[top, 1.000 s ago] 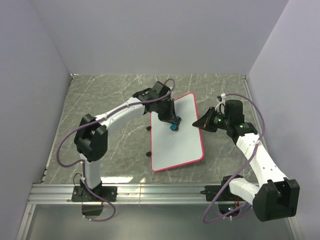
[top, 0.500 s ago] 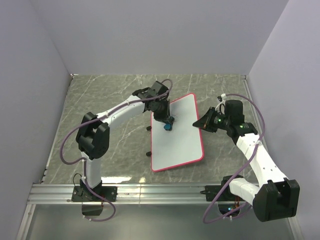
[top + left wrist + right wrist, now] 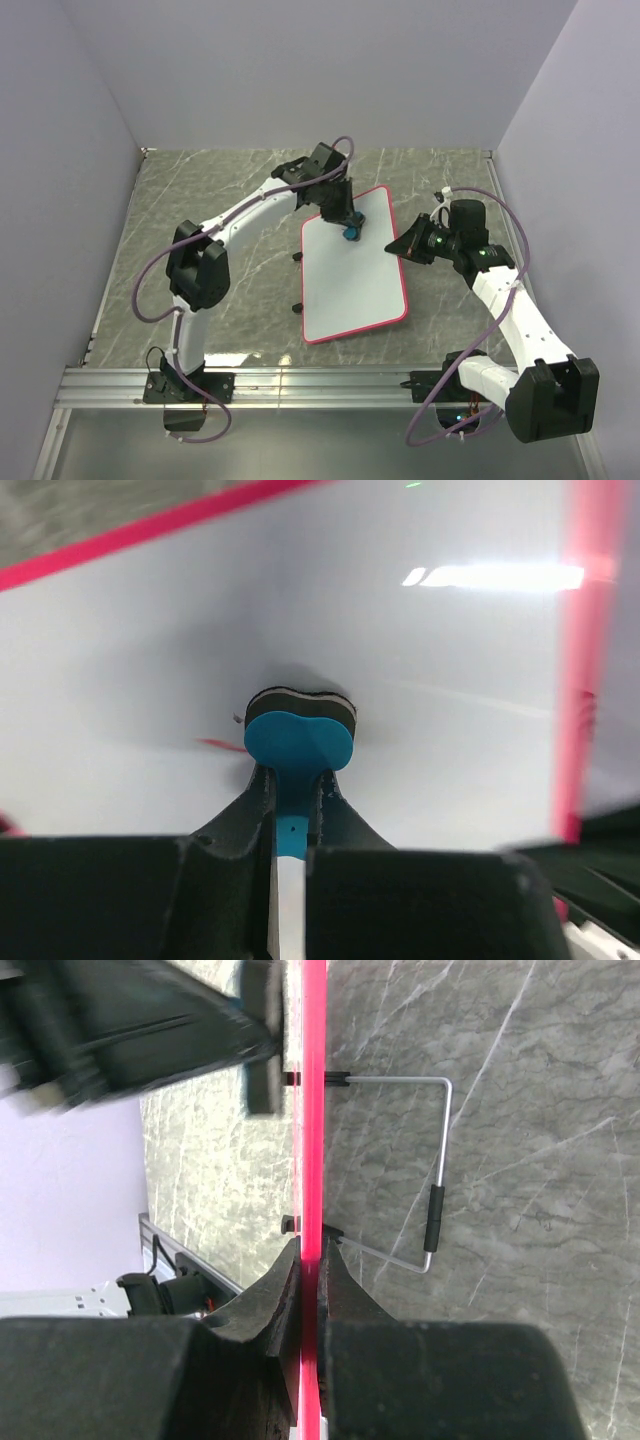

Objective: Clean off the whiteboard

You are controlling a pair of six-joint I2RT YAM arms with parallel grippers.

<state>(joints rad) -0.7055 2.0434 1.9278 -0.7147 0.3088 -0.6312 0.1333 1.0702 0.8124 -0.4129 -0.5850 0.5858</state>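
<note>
a: what stands around the board?
b: a bent wire stand [image 3: 435,1175] behind it, seen from the right wrist. the left arm [image 3: 250,210] reaches over the far edge.
a: board position?
b: whiteboard [image 3: 355,275] lies mid-table between the arms, its long side running away from the bases. one short red mark [image 3: 215,744] sits just beside the eraser [image 3: 298,742].
a: jaws?
b: left gripper [image 3: 349,231] clamped on the blue eraser, pad against the board's far end. right gripper [image 3: 402,247] closed on the pink right rim.
a: surface, room?
b: grey marbled table [image 3: 200,200], metal rail [image 3: 300,385] at the near edge, plain pale walls [image 3: 300,70].
</note>
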